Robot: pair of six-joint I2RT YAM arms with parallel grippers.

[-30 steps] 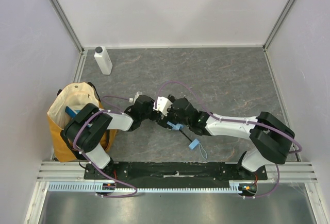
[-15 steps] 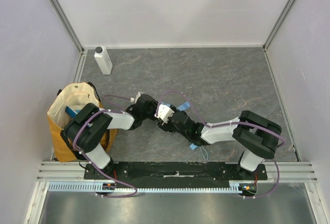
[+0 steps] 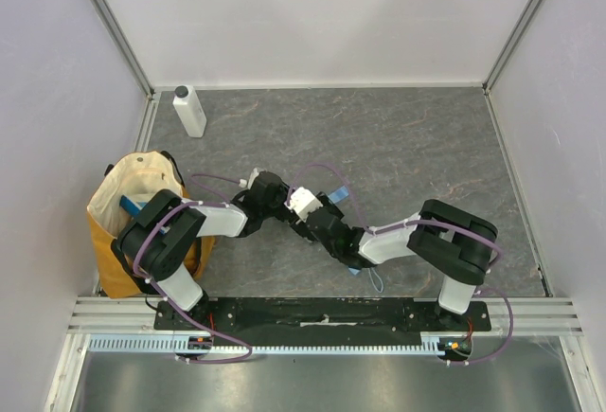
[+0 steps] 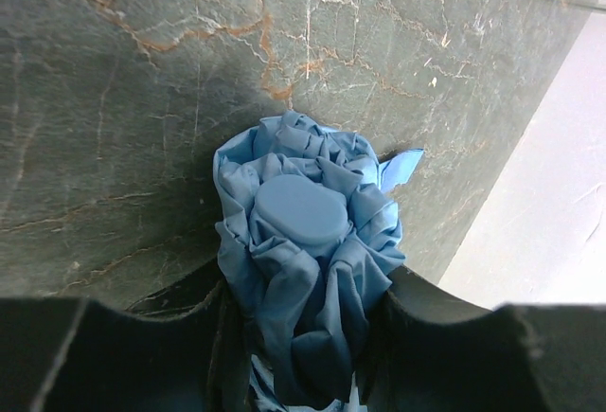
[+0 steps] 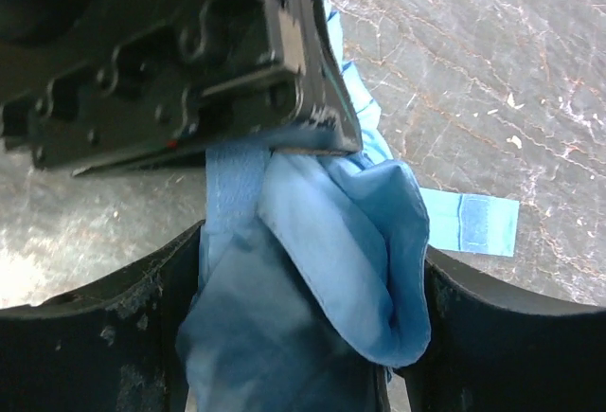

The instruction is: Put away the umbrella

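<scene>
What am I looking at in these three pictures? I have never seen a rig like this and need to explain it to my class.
You are looking at two robot arms bolted side by side at the near edge of a table. The overhead picture comes from a fixed camera above and behind them. The other two come from a small camera on each wrist, looking out past that arm's own two-finger tool.

A white bottle stands at the far left of the table, and a yellow-and-cream tote bag stands at the near left.

In the middle the arms meet. The left tool is closed on a bunched-up light blue umbrella, and the right tool is still closing around it. Its flat strap sticks out to one side.
</scene>
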